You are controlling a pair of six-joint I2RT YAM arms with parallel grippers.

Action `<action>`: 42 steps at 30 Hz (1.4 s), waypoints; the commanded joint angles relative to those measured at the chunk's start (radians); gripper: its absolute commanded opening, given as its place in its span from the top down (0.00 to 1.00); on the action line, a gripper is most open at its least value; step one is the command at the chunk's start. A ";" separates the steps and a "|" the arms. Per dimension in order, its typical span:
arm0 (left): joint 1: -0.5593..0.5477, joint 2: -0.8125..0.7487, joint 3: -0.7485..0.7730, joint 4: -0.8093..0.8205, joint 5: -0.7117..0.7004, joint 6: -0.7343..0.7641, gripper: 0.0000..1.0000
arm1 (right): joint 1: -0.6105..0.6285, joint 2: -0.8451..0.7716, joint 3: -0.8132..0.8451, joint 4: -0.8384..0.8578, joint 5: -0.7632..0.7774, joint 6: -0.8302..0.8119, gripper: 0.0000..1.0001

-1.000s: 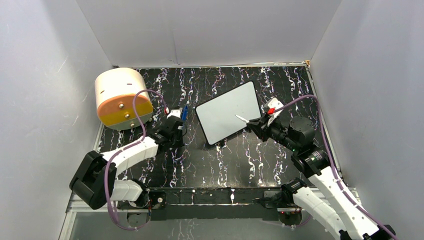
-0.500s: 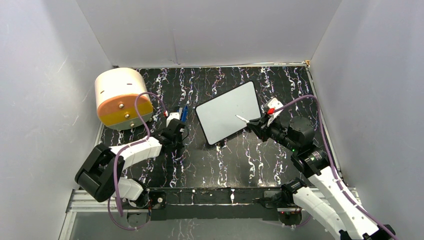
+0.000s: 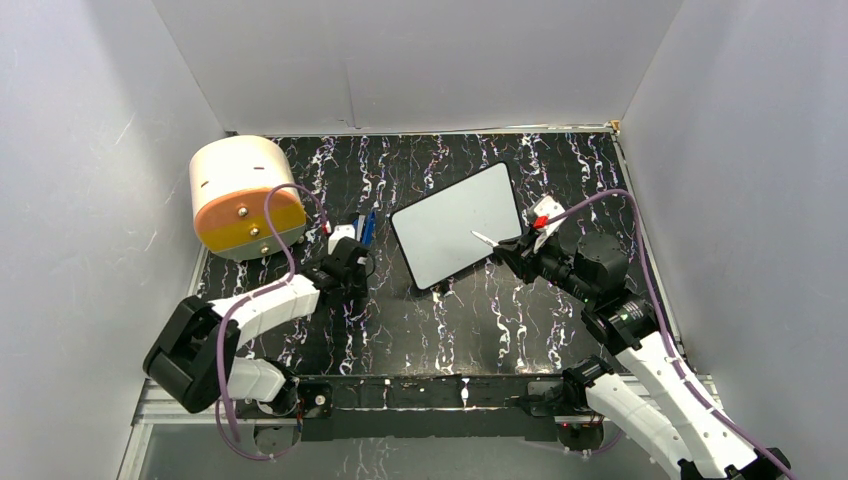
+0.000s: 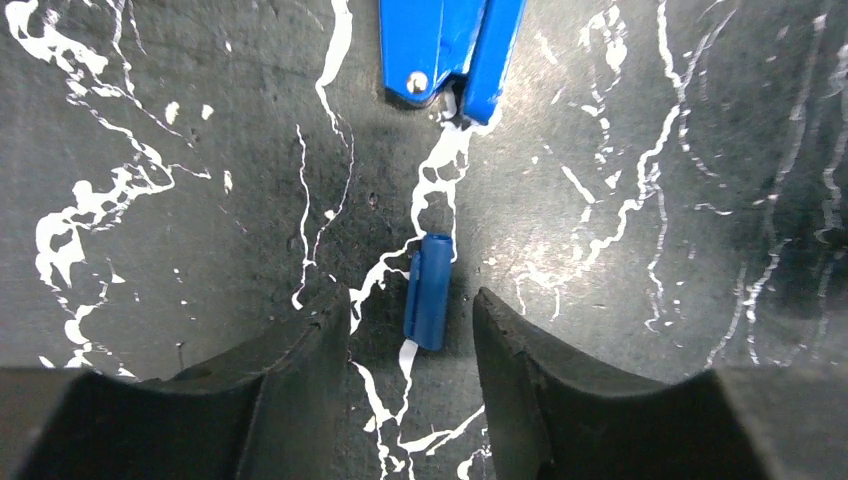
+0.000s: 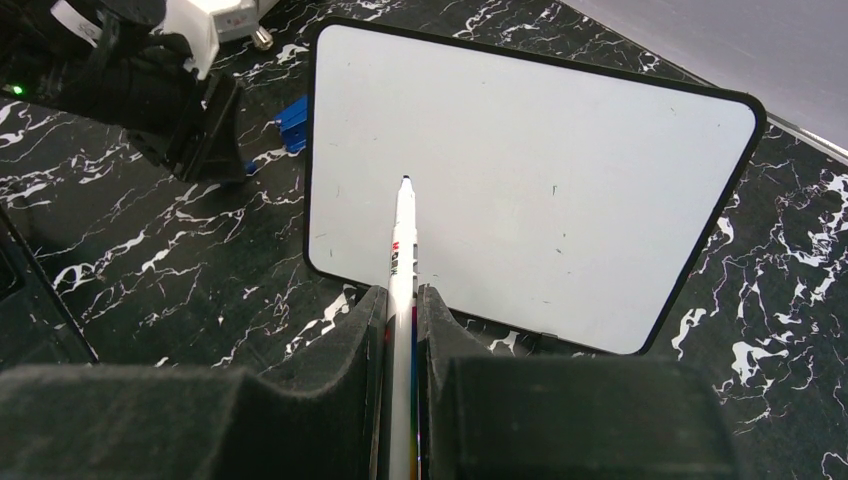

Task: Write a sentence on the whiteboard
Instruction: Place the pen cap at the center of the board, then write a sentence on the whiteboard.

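The whiteboard lies tilted at the table's middle right. Its face is blank and no sentence shows on it. My right gripper is shut on a white marker, whose dark tip hangs over the board's middle. My left gripper stands open to the left of the board. A small blue cap lies loose on the table between its fingertips, touching neither of them.
A cream and orange drum stands at the far left. A blue plastic piece lies just beyond the left gripper, beside the board's left edge. White walls close in the black marbled table.
My left gripper has opened and let go of the blue cap, which now rests on the table. The left arm has drawn back slightly. The right arm and marker have not moved.
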 commanded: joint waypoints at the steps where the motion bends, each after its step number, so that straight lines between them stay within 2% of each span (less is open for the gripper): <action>1: -0.001 -0.099 0.066 -0.055 -0.041 0.009 0.51 | -0.004 -0.003 0.024 0.032 -0.001 -0.001 1.00; 6: 0.013 -0.168 0.124 -0.075 -0.029 0.092 0.41 | -0.005 0.013 0.025 0.027 -0.002 -0.001 1.00; 11: 0.085 -0.191 0.206 -0.069 0.080 0.182 0.37 | -0.004 0.024 0.021 0.035 -0.002 -0.001 1.00; 16: 0.183 -0.217 0.271 -0.004 0.294 0.262 0.36 | -0.005 0.043 0.033 0.027 0.013 -0.007 1.00; 21: 0.210 -0.216 0.345 0.043 0.462 0.350 0.33 | -0.004 0.061 0.046 0.008 0.013 0.001 1.00; 34: 0.273 -0.027 0.475 0.169 0.884 0.355 0.30 | -0.003 0.089 0.066 -0.012 -0.009 -0.003 1.00; 42: 0.285 0.139 0.609 0.141 1.090 0.394 0.36 | -0.004 0.105 0.079 -0.016 -0.040 -0.004 1.00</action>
